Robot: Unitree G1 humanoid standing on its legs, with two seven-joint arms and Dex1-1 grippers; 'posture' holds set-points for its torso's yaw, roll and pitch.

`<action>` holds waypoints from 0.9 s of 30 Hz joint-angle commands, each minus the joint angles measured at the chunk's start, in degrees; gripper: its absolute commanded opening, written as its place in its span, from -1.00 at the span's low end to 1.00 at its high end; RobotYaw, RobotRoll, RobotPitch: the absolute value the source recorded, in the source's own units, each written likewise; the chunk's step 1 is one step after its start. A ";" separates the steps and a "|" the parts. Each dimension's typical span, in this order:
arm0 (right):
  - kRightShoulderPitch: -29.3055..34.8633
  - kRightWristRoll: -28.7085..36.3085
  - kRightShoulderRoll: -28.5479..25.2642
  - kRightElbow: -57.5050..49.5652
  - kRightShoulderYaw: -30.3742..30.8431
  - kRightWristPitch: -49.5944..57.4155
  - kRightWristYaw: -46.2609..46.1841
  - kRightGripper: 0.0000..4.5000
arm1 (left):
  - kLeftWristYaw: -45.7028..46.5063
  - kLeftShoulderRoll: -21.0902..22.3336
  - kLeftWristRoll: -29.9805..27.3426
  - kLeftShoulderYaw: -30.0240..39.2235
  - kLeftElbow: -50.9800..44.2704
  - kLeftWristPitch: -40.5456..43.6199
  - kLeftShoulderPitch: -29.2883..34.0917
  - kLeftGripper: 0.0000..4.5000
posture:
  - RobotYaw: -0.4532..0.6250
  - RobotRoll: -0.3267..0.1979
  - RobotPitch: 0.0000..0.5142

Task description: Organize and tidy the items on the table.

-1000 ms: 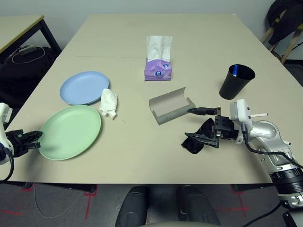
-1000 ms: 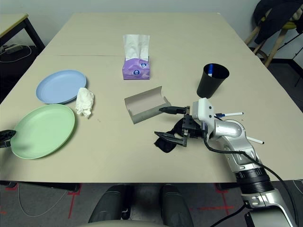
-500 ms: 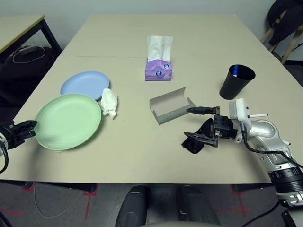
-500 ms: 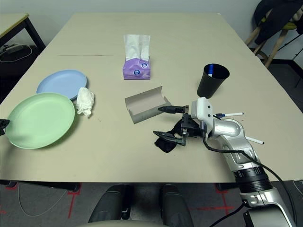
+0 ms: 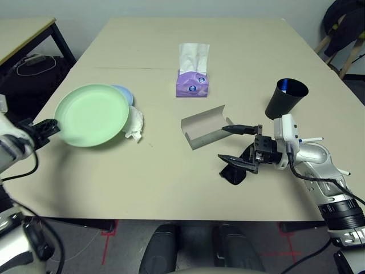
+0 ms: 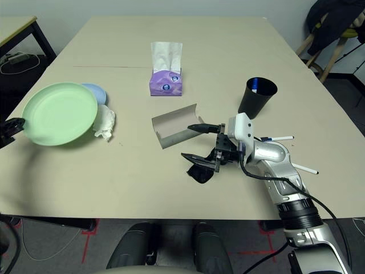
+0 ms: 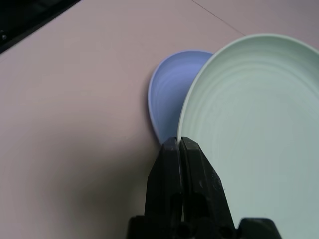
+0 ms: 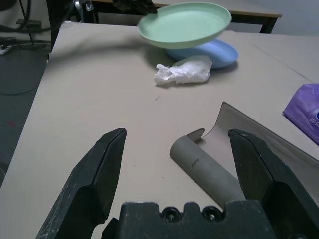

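Room around my workstation — plain and evenly lit.

I see a pale wall [image 5: 171, 7] along the back, and a dark grey floor [image 5: 114, 245] with red tape marks [image 5: 105, 233] near the front edge. At far left stands a smaller side table [image 5: 25, 31] with black legs; white cables [image 5: 31, 64] lie coiled on a dark surface beneath it. At far right, a wooden-legged stool [image 6: 336, 43] carries dark fabric [image 6: 331, 17] draped over it.
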 commanded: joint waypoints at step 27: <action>1.17 0.98 3.83 -2.65 -2.14 1.51 -9.77 1.00 | 15.55 -3.48 3.45 -5.74 19.86 -16.63 -10.99 -0.99 | -0.05 0.25 -0.60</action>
